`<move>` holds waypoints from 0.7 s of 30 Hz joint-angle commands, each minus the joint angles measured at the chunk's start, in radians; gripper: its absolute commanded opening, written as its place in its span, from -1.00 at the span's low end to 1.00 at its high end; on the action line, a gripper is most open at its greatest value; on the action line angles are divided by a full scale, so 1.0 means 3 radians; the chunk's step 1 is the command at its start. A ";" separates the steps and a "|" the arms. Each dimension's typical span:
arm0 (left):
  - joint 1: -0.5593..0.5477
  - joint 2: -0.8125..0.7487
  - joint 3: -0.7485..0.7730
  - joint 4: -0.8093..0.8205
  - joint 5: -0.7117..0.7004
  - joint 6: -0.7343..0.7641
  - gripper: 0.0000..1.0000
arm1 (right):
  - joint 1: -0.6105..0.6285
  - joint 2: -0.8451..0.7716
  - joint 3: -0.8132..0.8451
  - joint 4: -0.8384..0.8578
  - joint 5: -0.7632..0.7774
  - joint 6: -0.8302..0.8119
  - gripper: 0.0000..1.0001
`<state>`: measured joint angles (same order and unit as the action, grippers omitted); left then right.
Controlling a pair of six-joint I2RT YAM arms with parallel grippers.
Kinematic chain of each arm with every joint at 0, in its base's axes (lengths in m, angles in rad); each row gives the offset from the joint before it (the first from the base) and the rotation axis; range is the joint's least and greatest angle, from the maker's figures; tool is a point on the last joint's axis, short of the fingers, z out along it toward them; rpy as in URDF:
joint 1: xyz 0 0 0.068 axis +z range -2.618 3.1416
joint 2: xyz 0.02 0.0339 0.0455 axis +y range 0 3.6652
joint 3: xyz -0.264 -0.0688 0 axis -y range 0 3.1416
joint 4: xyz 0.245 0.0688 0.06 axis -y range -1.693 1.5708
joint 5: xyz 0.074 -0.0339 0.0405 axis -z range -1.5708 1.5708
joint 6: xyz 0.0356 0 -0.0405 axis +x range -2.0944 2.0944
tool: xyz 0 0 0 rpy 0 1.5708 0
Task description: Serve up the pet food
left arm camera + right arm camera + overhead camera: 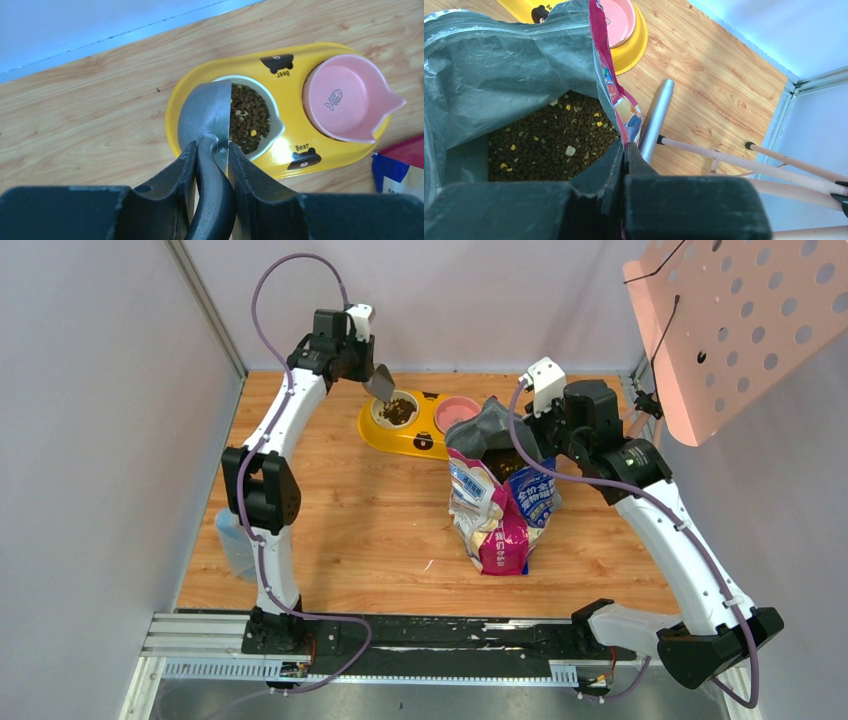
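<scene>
My left gripper [210, 147] clamps the scoop [205, 112] handle above the pet food [250, 117]; my right gripper [624, 147] pinches the bag [499, 65] rim.

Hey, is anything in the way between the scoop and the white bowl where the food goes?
Nothing visible. The left gripper holds the scoop tipped right over the white bowl, which already holds pet food; its opening is unobstructed.

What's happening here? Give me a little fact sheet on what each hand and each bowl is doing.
Left hand: grips the scoop by its handle, tipped over the white bowl
Right hand: pinches the open bag at its rim
Pet food: in the white bowl, more in the bag
Pink bowl: empty
Yellow tray: holds both bowls
</scene>
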<state>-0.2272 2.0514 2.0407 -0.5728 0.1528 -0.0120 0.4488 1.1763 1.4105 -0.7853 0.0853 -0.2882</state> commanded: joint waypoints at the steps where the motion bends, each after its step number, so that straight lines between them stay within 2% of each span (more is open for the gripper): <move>1: -0.0034 -0.0074 0.0163 0.0148 0.0085 -0.0181 -1.00 | -0.0030 -0.0098 0.0008 0.0119 -0.0045 0.0055 -1.00; 8: -0.0035 0.0090 0.0170 0.0087 0.0220 -0.0425 -1.00 | -0.0058 -0.0106 -0.0003 0.0109 -0.0049 0.0056 -1.00; 21: -0.0031 0.0144 0.0130 0.0076 0.0071 -0.0265 -1.00 | -0.0074 -0.0086 -0.0027 0.0111 -0.0085 0.0066 -1.00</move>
<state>-0.2352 2.1025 2.0502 -0.5892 0.1970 -0.1055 0.4313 1.1755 1.4067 -0.7822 0.0700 -0.2821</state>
